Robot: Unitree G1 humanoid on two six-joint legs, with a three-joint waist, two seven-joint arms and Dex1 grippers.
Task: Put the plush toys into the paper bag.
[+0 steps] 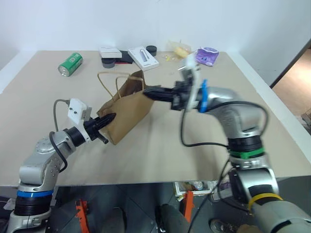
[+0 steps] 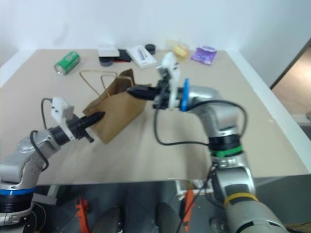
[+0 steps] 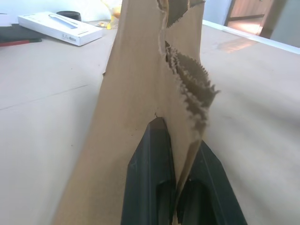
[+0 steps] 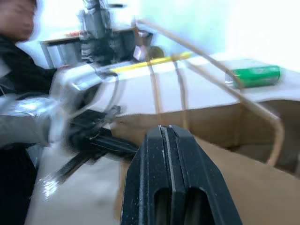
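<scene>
Item, paper bag [image 1: 127,109]: mid-tabletop, toward your left edge, handles up. Left pincer [image 3: 176,154] clamps its serrated rim; your left wrist view shows paper between the fingers. Right pincer [image 4: 167,140] closed, empty, over the bag. Green can [image 1: 70,64], far-left corner.

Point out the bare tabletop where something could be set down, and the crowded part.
Bare: the near strip of the table in front of the paper bag, and the right side beyond the right pincer. Crowded: the far edge, from the green can past the white box to the purple packet.
</scene>
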